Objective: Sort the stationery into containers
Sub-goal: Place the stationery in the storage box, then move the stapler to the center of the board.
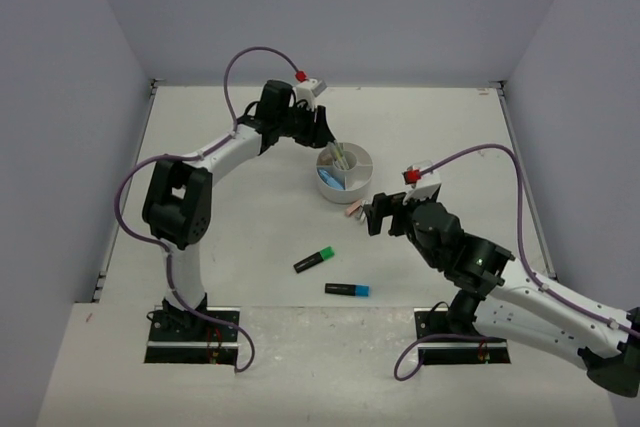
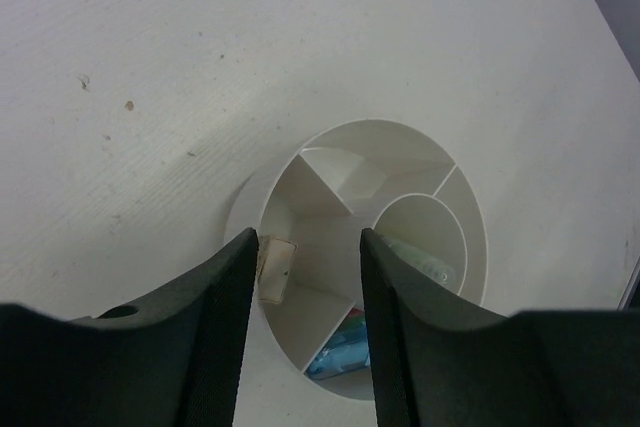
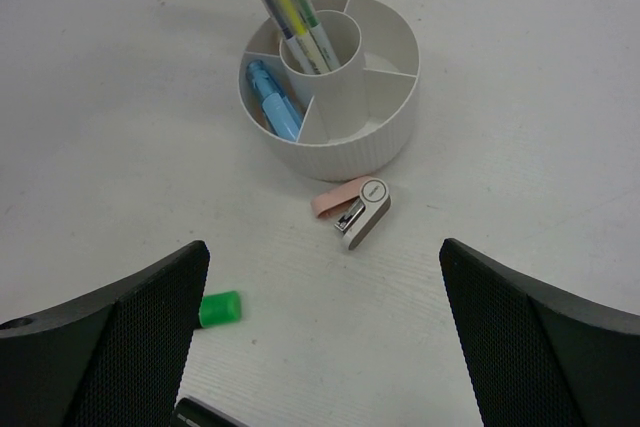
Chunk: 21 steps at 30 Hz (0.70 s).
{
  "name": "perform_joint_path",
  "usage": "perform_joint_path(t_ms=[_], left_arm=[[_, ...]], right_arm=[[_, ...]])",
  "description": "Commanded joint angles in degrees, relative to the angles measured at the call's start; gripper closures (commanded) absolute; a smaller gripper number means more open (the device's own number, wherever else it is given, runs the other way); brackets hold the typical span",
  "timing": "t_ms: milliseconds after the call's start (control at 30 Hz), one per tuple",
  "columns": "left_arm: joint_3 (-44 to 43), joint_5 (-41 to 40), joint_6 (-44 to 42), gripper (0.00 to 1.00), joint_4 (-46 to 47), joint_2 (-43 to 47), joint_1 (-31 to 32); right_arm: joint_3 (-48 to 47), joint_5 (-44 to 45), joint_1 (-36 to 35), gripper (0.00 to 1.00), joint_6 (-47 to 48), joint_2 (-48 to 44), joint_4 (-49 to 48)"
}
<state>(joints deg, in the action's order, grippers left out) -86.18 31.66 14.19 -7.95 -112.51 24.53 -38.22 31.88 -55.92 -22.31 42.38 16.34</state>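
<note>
**Op:** Status of the next item?

**Tech:** A pink-and-white stapler-like item [image 3: 355, 209] is lying flat on the desk [image 3: 540, 67], just beside the near wall of the organiser [image 3: 360, 147]. In the right wrist view its long axis is running lower-left to upper-right. The joined end is pointing at the wall and the two arms are splaying toward the cam.

**Op:** Jaws?

**Tech:** The right gripper [image 1: 385, 217] is hovering short of the item, with jaws wide and nothing between them. The left gripper [image 2: 307, 247] is hanging over the organiser, jaws moderately parted and empty. A pale eraser [image 2: 275, 269] is sitting in the wedge below.

**Op:** Other stock?

**Tech:** Pens [image 3: 290, 7] are leaning in the central cup, and blue markers [image 3: 272, 102] are lying in a wedge. Further out, toward the arm bases:
- The green highlighter [image 1: 314, 260] is pointing its cap up-right at the organiser.
- The blue highlighter [image 1: 347, 289] is pointing its cap right, with its axis approx. parallel to the near edge.

**Op:** Risks?

**Tech:** This is my judgement only:
- Gripping across the splayed arms is likely to snap the item shut and squirt it out.
- A finger going down on the wall side is likely to shove the organiser.
- Both arms are crowding the same spot, so contact is poss.
</note>
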Motion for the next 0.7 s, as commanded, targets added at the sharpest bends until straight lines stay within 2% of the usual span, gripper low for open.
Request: perform_joint_path(t_ms=[0, 33, 100, 233, 367, 467, 667], left_arm=[[3.0, -4.7, 1.9, 0.43, 1.4, 5.7, 0.2], [3.7, -8.0, 3.4, 0.36, 2.0, 7.7, 0.2], [5.5, -11.7, 4.8, 0.0, 1.9, 10.1, 0.2], [9.0, -25.3, 8.4, 0.0, -0.2, 18.5, -0.2], [16.1, -37.1, 13.3, 0.0, -1.8, 27.5, -0.5], [20.6, -42.4, 18.8, 0.0, -3.9, 33.8, -0.5], [32.7, -34.2, 15.9, 0.0, -3.2, 48.5, -0.4]], right_arm=[[-0.7, -4.7, 3.3, 0.01, -4.0, 3.3, 0.0], [-1.0, -5.6, 3.7, 0.01, -5.3, 4.4, 1.1], [-2.0, -8.0, 3.8, 0.01, -5.6, 7.9, 2.0], [-3.5, -9.6, 3.7, 0.01, -5.3, 11.8, 4.8], [-5.5, -6.3, 4.1, 0.01, -9.2, 15.9, 7.1], [-7.1, -6.2, 5.7, 0.02, -13.1, 22.2, 8.3], [-13.0, -5.1, 10.9, 0.18, -23.4, 37.1, 9.5]])
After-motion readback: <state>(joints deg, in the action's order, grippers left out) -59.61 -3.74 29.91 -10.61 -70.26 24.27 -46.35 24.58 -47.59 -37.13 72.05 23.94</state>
